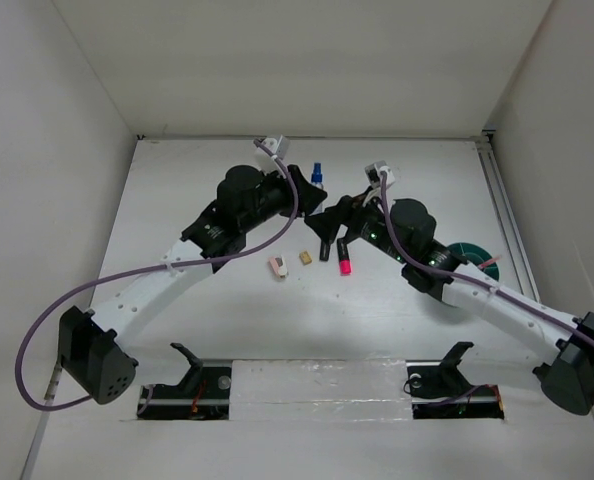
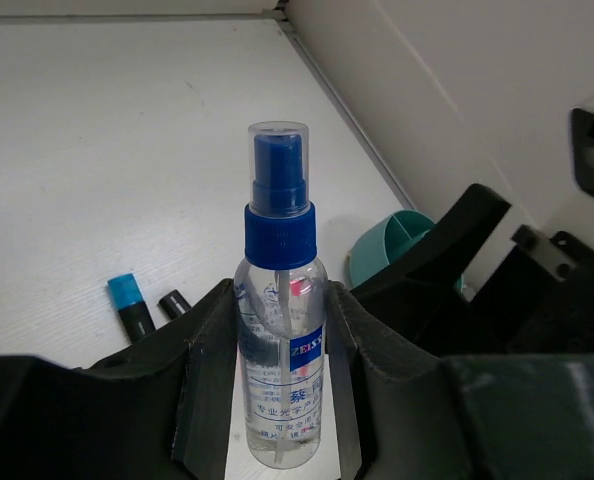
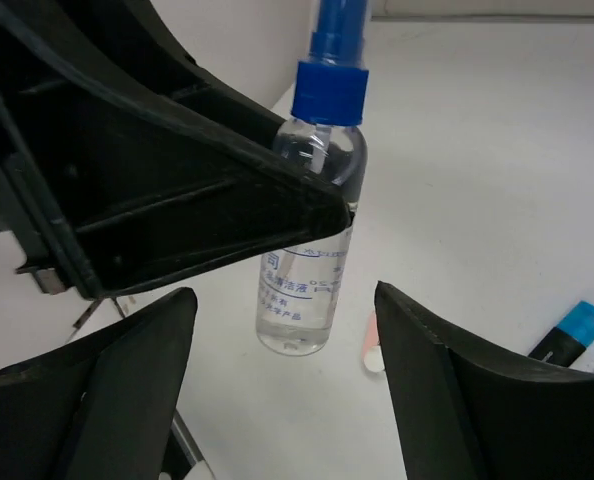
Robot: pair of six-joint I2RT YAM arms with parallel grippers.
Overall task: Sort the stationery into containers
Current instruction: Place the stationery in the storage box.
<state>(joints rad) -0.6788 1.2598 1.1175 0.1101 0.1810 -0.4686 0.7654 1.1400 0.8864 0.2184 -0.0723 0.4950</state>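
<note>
Blue cap uppermost, the clear bottle [image 3: 312, 250] is held upright high above the white worktop [image 1: 247, 330]. The left gripper [image 2: 280, 295] is closed on it, one black finger flat against each side of the body below the shoulder (the base is well clear of the surface, already lifted). The right gripper [image 3: 282, 295] faces the same bottle from the near-right side, its jaws spread wide and holding nothing, with the fingertips short of the label. The teal cup [image 1: 469, 250], with its divider walls visible from the left wrist, sits close to the right edge, partly hidden under the right arm and well apart from the bottle. On the open centre of the worktop lie a pink-black highlighter [image 1: 345, 262], a blue-black highlighter [image 2: 129, 302], a pinkish eraser [image 1: 277, 266] and a tan eraser [image 1: 306, 258], none of them in the cup. The step in hand looks to be the handover of the bottle from the left gripper to the right, early in the sort. The next move calls for the right gripper to close on the bottle and the left to let go, then a carry towards the right edge. The right arm lies across that path, so it must take the bottle by handover, before a release into one compartment of the cup.
</note>
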